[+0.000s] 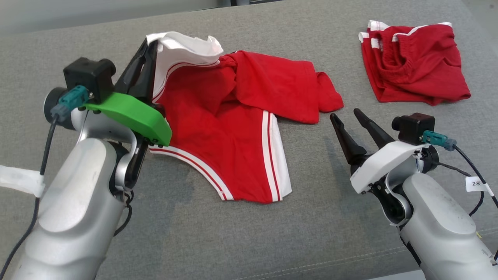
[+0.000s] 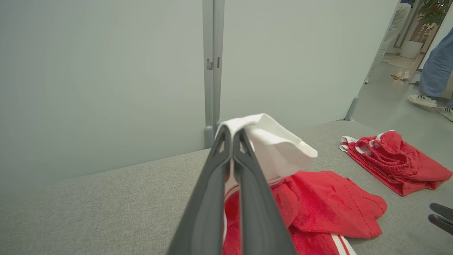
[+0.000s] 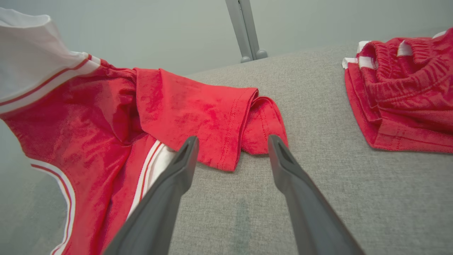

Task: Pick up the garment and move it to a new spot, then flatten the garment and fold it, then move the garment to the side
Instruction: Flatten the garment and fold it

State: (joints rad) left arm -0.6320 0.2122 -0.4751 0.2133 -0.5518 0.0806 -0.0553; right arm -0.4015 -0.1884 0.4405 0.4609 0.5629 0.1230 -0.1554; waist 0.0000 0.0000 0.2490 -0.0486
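I'm working over a grey upholstered surface (image 1: pixel 249 241), with a pale partition wall (image 2: pixel 106 71) behind it. My left gripper (image 1: pixel 149 48) is clenched on the white band (image 1: pixel 186 48) of the red garment (image 1: pixel 218 128), holding that far-left corner up while the rest lies crumpled mid-surface. My right gripper (image 1: pixel 345 113) hangs released, just right of the bunched red flap (image 1: pixel 328 95). To flatten well, I judge I should pinch that flap near its hem, then draw both grippers apart, low and level. I'd steer clear of the folded red garment (image 1: pixel 412 62) at far right.
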